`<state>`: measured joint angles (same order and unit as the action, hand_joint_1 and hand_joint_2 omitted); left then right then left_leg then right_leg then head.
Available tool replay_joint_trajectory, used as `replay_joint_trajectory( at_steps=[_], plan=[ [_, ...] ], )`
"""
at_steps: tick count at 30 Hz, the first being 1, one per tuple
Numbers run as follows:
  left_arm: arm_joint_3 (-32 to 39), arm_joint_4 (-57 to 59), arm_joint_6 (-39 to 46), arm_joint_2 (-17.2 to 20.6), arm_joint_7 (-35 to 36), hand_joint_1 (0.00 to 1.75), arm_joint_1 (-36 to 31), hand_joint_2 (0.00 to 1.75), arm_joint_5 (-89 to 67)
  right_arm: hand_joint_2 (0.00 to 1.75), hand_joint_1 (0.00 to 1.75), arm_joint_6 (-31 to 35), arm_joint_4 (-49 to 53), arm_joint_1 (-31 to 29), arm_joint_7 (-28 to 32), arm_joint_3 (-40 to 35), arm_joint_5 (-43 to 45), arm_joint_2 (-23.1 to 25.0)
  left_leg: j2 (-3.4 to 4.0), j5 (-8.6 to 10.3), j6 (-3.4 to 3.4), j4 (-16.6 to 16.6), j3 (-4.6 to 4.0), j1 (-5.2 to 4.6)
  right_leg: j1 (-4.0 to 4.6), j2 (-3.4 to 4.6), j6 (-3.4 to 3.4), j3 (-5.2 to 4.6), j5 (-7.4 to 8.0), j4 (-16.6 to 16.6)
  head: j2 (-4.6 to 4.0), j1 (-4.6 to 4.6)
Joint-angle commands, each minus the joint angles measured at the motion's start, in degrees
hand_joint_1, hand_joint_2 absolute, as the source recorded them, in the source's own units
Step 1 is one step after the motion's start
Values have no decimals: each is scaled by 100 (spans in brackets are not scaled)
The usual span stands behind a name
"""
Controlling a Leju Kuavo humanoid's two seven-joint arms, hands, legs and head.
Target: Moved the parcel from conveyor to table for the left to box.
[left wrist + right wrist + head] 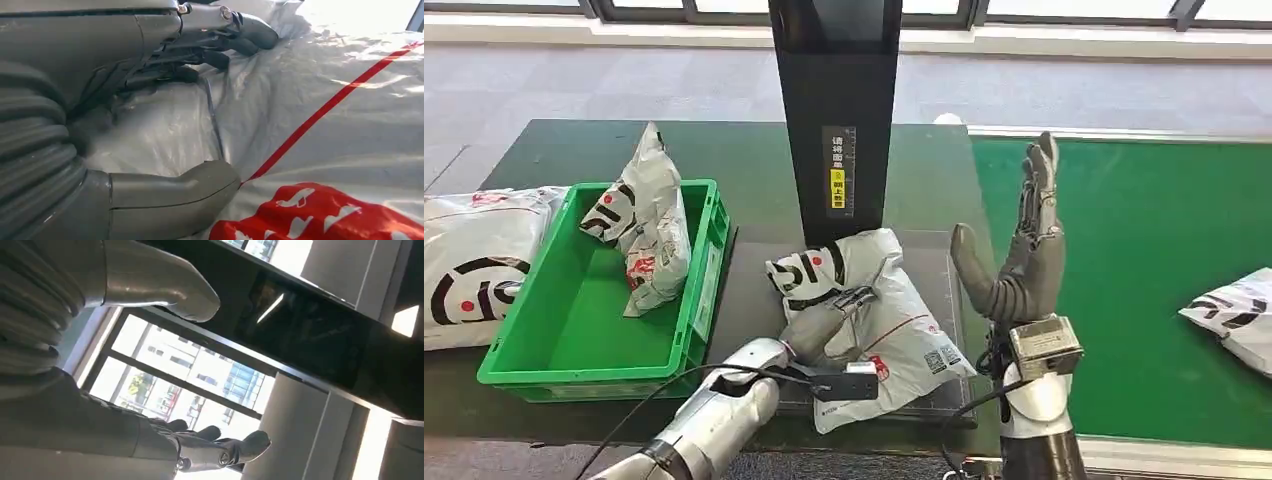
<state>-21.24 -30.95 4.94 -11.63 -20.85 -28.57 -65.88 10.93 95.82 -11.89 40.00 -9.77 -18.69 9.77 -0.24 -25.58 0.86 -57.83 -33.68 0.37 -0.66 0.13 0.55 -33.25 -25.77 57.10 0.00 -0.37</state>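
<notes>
Parcel (874,320) lies on table (754,160), just right of green bin (564,340), below black post (836,110). Left hand (824,325) rests on parcel. Right hand (1024,250) raised right of parcel, fingers spread, holding nothing.

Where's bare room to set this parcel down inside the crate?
The green crate has bare floor in its near half, toward the robot. Its far right corner is taken by a leaning white parcel. The left hand rests on the table parcel.

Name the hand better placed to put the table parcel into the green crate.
Left. The left hand already rests on the white plastic parcel beside the green plastic crate; the right hand is raised, holding nothing.
</notes>
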Motion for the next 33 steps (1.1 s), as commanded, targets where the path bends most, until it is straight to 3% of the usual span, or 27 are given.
replay_joint_trajectory(
  at_steps=[1, 9, 10, 11, 16, 33],
  plan=[
    [-287, 596, -92, 88, 41, 0, -143, 175, -23, 175, 0, 13, -203, -194, -1, 130, 2, -158, 5, 4, -2, 7, 3, 1, 2, 2, -1, 3, 6, -8, 0, 0],
    [-292, 614, -55, 89, 32, 5, -147, 175, -23, 175, 0, 27, -183, -174, 0, 124, 4, -165, 4, 2, -2, 5, 6, -2, -2, 3, 0, 6, 3, -4, 0, 0],
    [-261, 580, 163, 82, -17, 164, -182, 175, -3, 175, 0, 43, -171, -156, 0, 117, 4, -165, 8, 7, -3, 13, 6, -2, -1, 4, -2, 5, 9, -11, 0, 0],
    [-239, 550, 254, 63, -52, 175, -234, 175, 16, 175, 0, 60, -155, -119, 0, 120, 4, -168, 2, 4, -2, 6, 5, 0, 1, 0, -1, 7, 5, -7, 0, 0],
    [-115, 166, 686, 9, -130, 175, -244, 175, 80, 175, 0, 164, -1, 103, 0, 95, 38, -212, 2, 8, -3, 12, 4, -2, -1, -1, -2, 5, 9, -11, 0, 0],
    [250, -2406, 2122, 89, -597, 175, 936, 175, 416, 175, 0, 641, 632, 790, 0, -256, 181, -522, 3, -4, 2, 5, -25, -2, -1, 4, -2, -29, -2, -2, 0, 0]
  ],
)
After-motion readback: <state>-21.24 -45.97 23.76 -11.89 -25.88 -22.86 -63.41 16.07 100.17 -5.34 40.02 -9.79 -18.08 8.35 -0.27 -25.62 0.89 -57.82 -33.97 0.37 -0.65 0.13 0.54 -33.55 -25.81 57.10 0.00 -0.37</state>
